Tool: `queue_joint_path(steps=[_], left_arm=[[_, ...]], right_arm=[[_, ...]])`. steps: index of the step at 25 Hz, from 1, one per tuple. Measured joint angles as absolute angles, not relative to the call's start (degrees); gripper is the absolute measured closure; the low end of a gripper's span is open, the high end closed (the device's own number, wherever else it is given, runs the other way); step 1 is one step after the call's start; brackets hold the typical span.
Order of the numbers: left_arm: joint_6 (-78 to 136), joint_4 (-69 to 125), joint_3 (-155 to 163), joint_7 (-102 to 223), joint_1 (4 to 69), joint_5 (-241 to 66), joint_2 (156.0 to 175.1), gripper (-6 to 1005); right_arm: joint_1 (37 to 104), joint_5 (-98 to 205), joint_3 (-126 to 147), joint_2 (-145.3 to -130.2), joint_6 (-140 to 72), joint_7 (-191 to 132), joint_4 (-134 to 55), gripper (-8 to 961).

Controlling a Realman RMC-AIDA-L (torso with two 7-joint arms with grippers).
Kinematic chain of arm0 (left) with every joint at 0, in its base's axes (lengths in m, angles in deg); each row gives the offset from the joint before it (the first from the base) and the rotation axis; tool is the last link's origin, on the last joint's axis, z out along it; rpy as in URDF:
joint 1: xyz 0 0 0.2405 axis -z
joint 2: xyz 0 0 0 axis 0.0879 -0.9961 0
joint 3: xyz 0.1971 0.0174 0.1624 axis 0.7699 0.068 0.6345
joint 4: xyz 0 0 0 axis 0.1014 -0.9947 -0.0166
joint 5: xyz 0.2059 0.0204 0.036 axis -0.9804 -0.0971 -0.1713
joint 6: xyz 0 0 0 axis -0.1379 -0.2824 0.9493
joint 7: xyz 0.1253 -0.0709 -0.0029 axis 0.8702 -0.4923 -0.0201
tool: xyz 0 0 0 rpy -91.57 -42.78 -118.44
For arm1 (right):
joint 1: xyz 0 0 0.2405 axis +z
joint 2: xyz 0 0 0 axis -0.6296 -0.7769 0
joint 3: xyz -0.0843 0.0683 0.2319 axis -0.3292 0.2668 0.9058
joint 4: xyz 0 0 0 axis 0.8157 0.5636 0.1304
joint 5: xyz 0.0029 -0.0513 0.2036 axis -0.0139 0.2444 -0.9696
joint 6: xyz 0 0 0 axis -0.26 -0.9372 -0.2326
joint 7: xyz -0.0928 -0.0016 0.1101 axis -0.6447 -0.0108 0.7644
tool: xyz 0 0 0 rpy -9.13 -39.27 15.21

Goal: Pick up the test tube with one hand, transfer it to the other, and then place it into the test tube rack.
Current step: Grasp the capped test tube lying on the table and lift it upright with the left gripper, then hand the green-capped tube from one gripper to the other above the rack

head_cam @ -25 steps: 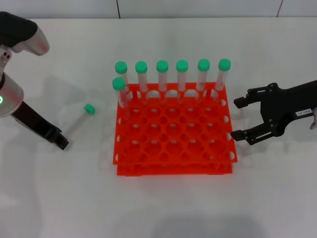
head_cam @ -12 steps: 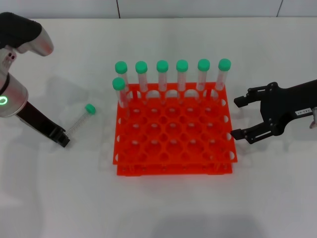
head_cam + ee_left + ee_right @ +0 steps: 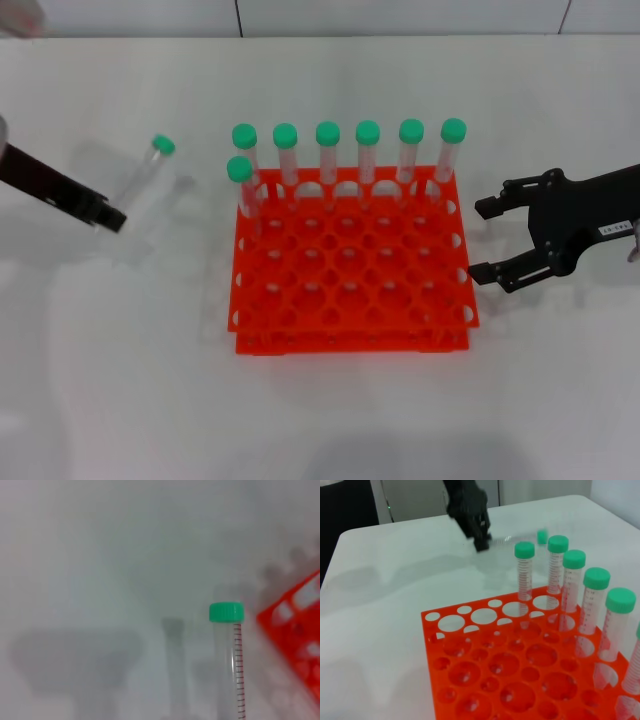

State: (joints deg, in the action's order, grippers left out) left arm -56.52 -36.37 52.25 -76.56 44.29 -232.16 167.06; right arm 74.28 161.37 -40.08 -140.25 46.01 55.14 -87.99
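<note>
My left gripper [image 3: 110, 213], at the far left, is shut on the lower end of the test tube [image 3: 145, 175] and holds it above the table, green cap pointing away toward the rack. The tube also shows in the left wrist view [image 3: 229, 655], with its shadow on the table below, and faintly in the right wrist view [image 3: 512, 539] beside the left gripper [image 3: 479, 541]. The orange test tube rack [image 3: 350, 335] stands in the middle. My right gripper [image 3: 482, 240], with a white label, is open just right of the rack.
Several green-capped tubes [image 3: 368, 150] stand upright in the rack's far row, and one more [image 3: 241, 185] stands at the far left of the second row. They show in the right wrist view [image 3: 572, 580]. The rack's other holes are empty.
My left gripper has closed on the tube and lifted it off the table, moving up and away to the far left. The right gripper has stayed in place.
</note>
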Motion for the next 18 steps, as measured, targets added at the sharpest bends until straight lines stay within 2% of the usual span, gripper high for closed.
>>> queue_joint_path(steps=[6, 12, 18], left_arm=[[-61.1, -51.8, 49.6, -76.6, 39.9, -227.5, 166.74, 803], [-58.7, -54.2, 45.4, -72.6, 38.7, -219.6, 166.68, 802], [-52.5, -53.7, 45.0, -62.5, 35.5, -208.4, 167.98, 801]], right_arm=[[74.3, 161.3, -40.1, -140.22, 46.3, 55.2, -88.4, 92], [74.3, 161.2, -40.1, -140.22, 46.4, 55.2, -88.4, 92], [74.5, 160.8, -40.5, -140.29, 46.4, 55.2, -88.3, 92]])
